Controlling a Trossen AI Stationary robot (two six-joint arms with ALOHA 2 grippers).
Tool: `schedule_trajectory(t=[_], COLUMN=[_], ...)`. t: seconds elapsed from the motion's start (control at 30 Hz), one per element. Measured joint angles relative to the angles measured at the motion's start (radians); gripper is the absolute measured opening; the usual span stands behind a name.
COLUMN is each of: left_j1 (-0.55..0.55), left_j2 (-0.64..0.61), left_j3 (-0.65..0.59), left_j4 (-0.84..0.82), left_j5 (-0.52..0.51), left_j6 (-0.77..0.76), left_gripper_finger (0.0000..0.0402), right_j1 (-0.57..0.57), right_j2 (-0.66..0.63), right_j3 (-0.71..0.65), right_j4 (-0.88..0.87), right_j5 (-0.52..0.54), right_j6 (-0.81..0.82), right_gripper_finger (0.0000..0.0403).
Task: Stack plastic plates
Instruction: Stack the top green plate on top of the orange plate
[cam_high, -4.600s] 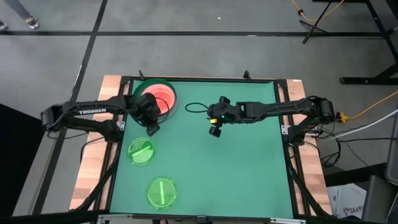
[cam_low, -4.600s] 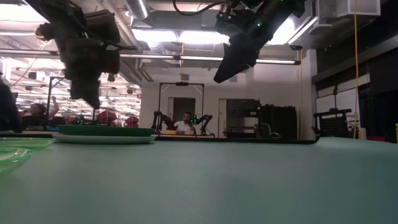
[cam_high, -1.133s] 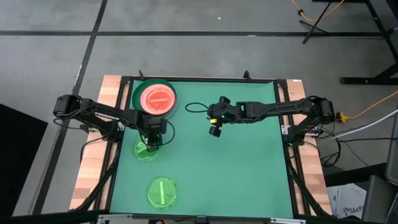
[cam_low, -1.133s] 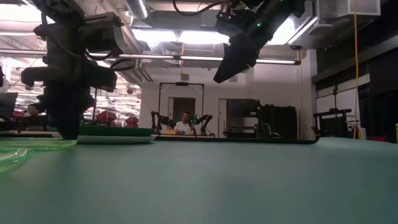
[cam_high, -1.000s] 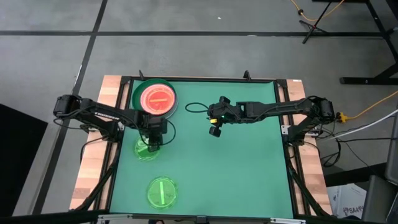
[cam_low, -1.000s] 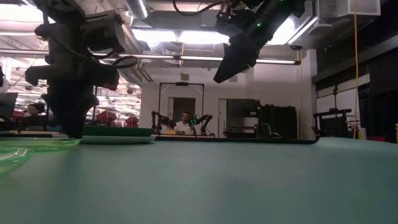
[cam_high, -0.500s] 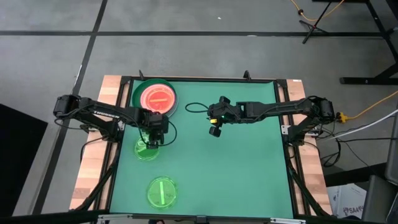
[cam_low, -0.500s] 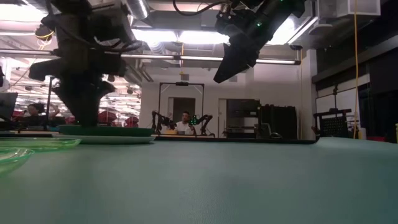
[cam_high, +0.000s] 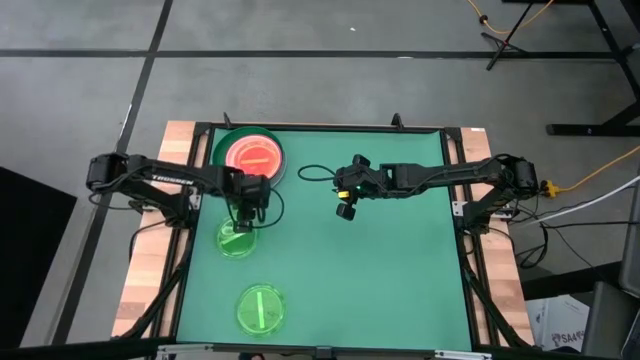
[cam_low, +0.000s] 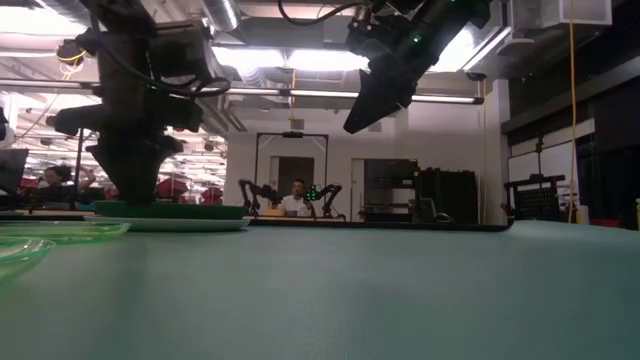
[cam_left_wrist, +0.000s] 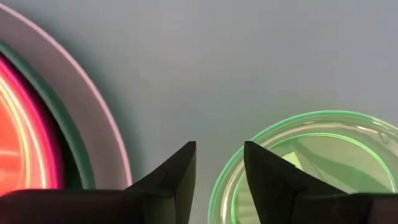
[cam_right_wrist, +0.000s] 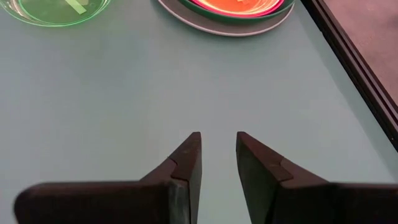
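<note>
- Left claw (cam_high: 243, 218) hangs over the near green plate (cam_high: 235, 241), fingers apart and empty; the plate lies flat on the tabletop (cam_high: 380, 270)
- Second green plate (cam_high: 260, 309) lies apart; stacked plates (cam_high: 249, 157) at the corner
- Right claw (cam_high: 345, 211) waits mid-table, slightly parted, empty

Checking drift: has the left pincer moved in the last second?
Yes. The left pincer has shifted off the green plate toward the plate stack.
</note>
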Motion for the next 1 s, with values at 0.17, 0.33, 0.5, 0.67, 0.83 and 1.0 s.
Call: schedule_trajectory(t=[0.17, 0.33, 0.5, 0.67, 0.83, 1.0], left_j1=[0.044, 0.07, 0.087, 0.098, 0.108, 0.115], left_j2=[0.0, 0.0, 0.0, 0.018, 0.071, 0.131], left_j3=[0.0, -0.001, -0.028, -0.047, -0.047, -0.046], left_j4=[0.0, -0.007, 0.001, 0.024, 0.021, 0.021], left_j5=[0.092, 0.126, 0.175, 0.172, 0.166, 0.167], left_j6=[0.09, 0.152, 0.201, 0.23, 0.267, 0.271], left_gripper_finger=[0.0128, 0.0128, 0.0128, 0.0128, 0.0128, 0.0128], right_j1=[0.0, 0.0, 0.0, -0.001, -0.001, -0.001], right_j2=[0.0, 0.0, 0.0, 0.0, 0.0, 0.0], right_j3=[0.0, 0.0, 0.0, 0.0, 0.0, 0.0], right_j4=[0.0, 0.0, 0.0, 0.0, 0.0, 0.0], right_j5=[0.0, 0.0, 0.0, 0.0, 0.0, 0.0], right_j6=[0.0, 0.0, 0.0, 0.0, 0.0, 0.0], right_gripper_finger=[0.0088, 0.0088, 0.0088, 0.0088, 0.0088, 0.0088])
